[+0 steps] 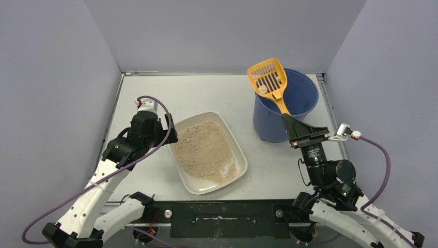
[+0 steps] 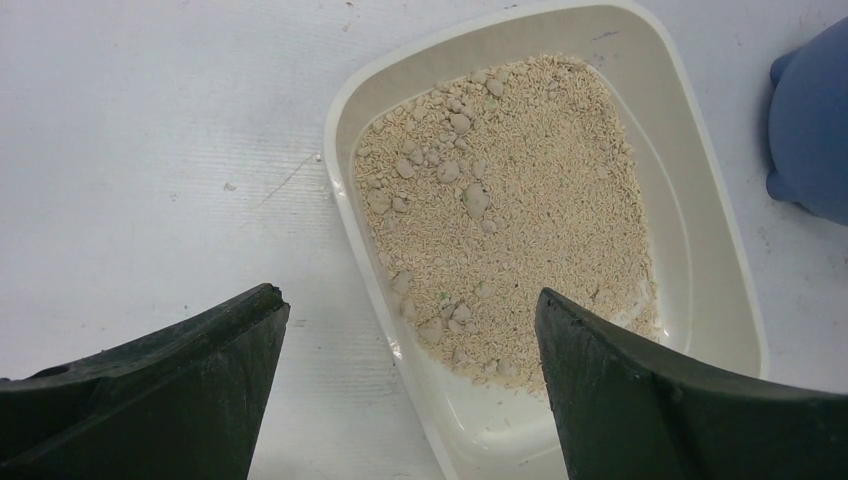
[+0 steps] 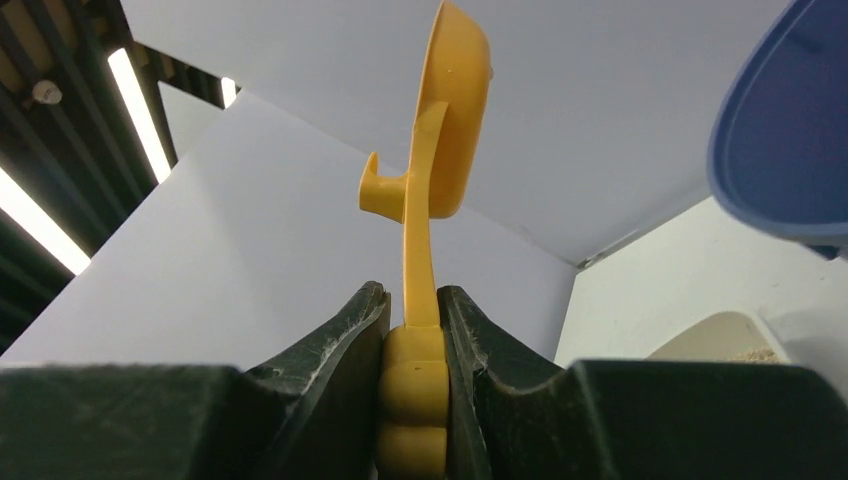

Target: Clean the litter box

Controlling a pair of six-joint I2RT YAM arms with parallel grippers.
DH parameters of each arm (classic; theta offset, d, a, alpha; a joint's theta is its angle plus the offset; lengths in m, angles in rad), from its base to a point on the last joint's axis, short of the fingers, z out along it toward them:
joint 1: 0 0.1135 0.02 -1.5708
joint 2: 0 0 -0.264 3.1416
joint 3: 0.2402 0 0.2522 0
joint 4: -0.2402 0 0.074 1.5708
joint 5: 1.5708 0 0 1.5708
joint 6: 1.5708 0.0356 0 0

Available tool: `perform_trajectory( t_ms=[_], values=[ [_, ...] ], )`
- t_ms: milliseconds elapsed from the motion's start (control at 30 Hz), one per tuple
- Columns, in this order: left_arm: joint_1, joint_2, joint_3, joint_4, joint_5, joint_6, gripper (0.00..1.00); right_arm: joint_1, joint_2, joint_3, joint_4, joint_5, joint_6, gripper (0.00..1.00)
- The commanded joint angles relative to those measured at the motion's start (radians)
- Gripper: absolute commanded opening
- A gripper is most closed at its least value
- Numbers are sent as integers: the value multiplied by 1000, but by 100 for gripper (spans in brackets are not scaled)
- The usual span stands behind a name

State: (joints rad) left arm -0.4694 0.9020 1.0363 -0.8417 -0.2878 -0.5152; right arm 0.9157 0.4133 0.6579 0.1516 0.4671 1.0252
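**Desk:** What has your right side got?

**Me:** My right gripper (image 3: pixel 413 300) is pinched on the handle of the orange scoop (image 3: pixel 450 110), one finger flat against each side of it. In the top view I see that gripper (image 1: pixel 289 120) at centre right, with the scoop (image 1: pixel 268 77) running up and to the left from it. Its slotted head lies over the upper-left rim of the blue bucket (image 1: pixel 266 124). Two pale lumps sit on the slots.

**Desk:** And the left?

**Me:** My left gripper (image 2: pixel 408 298) is spread wide with nothing between the fingers. From above, it (image 1: pixel 170 135) hangs at the left edge of the litter box (image 1: pixel 240 160). It does not touch the rim.

**Desk:** Where is the box?

**Me:** It is in the middle of the table (image 1: pixel 206 93), lower left of the bucket and apart from it. The litter (image 1: pixel 206 150) is heaped toward the upper left half. In my left wrist view, rounded clumps (image 2: pixel 460 170) show along that side of the box (image 2: pixel 340 130).
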Motion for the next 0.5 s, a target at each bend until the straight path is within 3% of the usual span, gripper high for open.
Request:
perform_trajectory(
  t_ms=[0, 467],
  values=[
    [5, -3, 1, 45, -7, 13, 92, -7, -40, 81, -144, 158, -105, 0],
    [5, 8, -11, 61, -4, 17, 92, -1, -25, 283, -526, 389, -360, 0]
  ],
)
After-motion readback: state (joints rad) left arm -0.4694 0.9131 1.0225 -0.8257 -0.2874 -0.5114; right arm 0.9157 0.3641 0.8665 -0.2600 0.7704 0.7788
